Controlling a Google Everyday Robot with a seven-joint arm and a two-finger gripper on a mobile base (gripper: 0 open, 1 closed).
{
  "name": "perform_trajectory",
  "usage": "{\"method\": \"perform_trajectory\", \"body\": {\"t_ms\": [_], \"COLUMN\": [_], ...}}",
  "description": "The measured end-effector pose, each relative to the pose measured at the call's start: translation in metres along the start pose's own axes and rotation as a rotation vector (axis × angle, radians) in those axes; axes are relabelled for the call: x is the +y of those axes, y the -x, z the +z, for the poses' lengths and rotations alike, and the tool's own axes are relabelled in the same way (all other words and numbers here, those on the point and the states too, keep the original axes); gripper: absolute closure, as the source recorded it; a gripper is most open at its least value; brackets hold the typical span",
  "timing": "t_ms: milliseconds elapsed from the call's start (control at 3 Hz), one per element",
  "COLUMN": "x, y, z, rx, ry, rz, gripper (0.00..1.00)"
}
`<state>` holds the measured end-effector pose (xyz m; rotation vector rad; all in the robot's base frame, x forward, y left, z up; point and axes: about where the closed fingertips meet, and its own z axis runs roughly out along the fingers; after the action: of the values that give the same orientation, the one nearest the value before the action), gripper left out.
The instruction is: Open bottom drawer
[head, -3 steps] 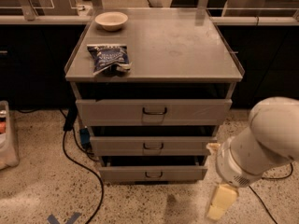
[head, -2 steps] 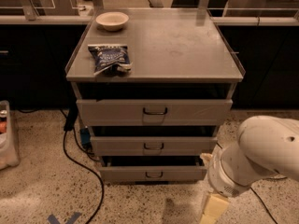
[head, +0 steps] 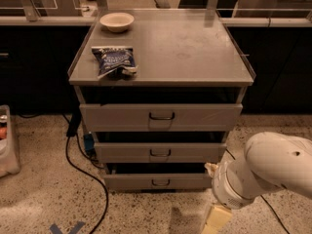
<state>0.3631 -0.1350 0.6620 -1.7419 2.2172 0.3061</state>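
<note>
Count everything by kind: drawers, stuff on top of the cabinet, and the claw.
Drawers: 3 (top drawer, middle drawer, bottom drawer)
Bowl: 1
Snack bag: 1
Claw: 1, low near the floor, right of the bottom drawer
Total: 6

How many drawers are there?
3: the top drawer under the tabletop, the middle drawer below it, and the bottom drawer lowest. The pincer hangs low, right of it.
</note>
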Motion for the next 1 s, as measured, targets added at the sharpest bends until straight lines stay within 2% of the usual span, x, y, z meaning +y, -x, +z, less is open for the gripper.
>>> {"method": "perform_trajectory", "body": {"t_ms": [333, 667, 1000], "x": [-0.001, -0.021, -0.04], "y": [-0.005, -0.006, -0.003], "z": [0.006, 0.041, 0.07], "rx": [-0.025, -0.041, -0.051], "ry": [0.011, 0.047, 0.055], "rz": [0.001, -0.027, -0.054], "gripper": [0.0, 0.0, 0.0]}}
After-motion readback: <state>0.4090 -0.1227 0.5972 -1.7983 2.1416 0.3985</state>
